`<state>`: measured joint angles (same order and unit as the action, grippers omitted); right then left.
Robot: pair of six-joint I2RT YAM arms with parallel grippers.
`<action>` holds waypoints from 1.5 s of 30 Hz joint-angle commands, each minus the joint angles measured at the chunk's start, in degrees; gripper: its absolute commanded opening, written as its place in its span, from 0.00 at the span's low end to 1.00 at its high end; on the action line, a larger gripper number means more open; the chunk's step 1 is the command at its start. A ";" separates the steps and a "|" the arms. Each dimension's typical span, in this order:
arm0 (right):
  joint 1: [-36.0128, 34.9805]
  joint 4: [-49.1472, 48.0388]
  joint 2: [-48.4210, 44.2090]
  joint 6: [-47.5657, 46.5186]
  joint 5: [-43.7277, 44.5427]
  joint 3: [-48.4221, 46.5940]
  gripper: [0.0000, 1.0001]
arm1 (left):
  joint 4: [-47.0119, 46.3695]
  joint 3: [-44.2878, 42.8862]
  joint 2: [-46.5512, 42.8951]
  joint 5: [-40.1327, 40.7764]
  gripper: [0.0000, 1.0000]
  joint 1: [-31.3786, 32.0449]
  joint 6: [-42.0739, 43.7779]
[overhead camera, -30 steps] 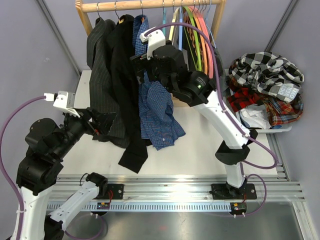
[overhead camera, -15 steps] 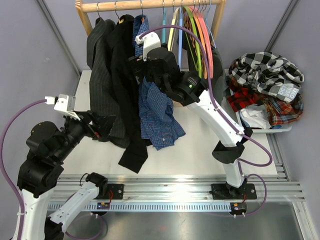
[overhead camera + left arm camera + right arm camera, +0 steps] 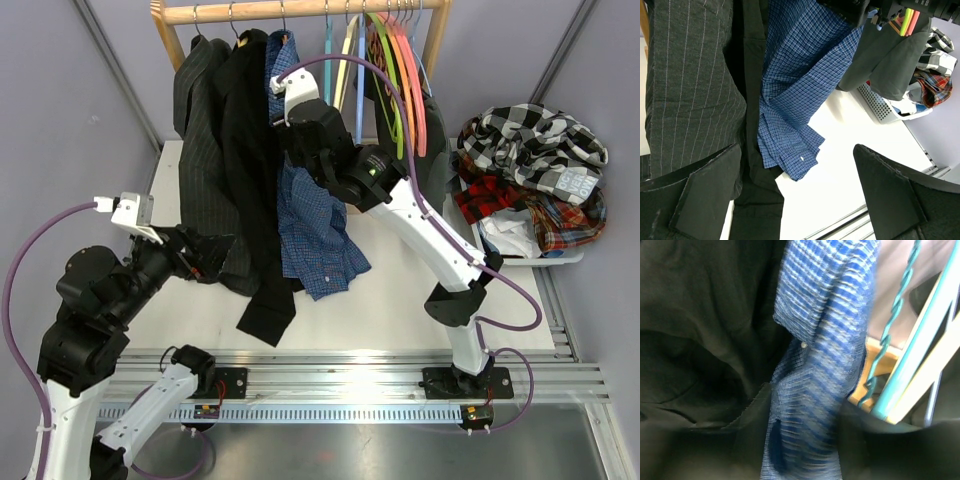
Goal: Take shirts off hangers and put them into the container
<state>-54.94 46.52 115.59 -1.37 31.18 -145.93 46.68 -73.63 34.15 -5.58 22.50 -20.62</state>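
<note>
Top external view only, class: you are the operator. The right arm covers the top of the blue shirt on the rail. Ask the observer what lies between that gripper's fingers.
Observer: The blue shirt runs down between the fingers of the right gripper; whether it is pinched, I cannot tell.
Operator: Anything beside it?
Observer: A teal hanger, with twisted wire just right of the fabric.
Operator: And the left gripper?
Observer: Wide open, holding nothing.

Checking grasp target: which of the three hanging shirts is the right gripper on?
The blue checked shirt, rightmost of the three: its fabric runs between the fingers of the right gripper. The black shirt and the pinstriped shirt hang further left.
</note>
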 commanded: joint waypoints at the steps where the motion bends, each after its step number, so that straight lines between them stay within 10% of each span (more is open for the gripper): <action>1: 0.36 -1.35 -1.07 1.01 2.66 -2.16 0.41 | -2.64 0.15 -1.10 -1.71 0.99 -0.18 -0.65; 4: 0.45 -1.70 -1.50 1.01 4.24 -2.78 0.00 | -2.47 0.41 -1.28 -1.80 0.99 -0.18 -0.65; 23: 0.36 -30.34 -8.81 -17.08 9.60 -5.32 0.00 | -2.91 2.35 -2.51 -2.06 0.99 -0.18 -1.70; 37: -0.26 -16.30 -33.02 -3.57 3.37 21.00 0.00 | -5.97 4.45 -1.28 -2.41 0.99 -0.18 -3.72; 45: -3.24 0.66 -47.56 8.03 -18.95 35.95 0.00 | -13.01 5.16 -0.49 -9.79 0.99 0.00 -6.36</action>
<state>-56.66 43.59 70.08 -0.14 23.86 -113.12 40.77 -67.48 32.86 -9.43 22.50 -25.41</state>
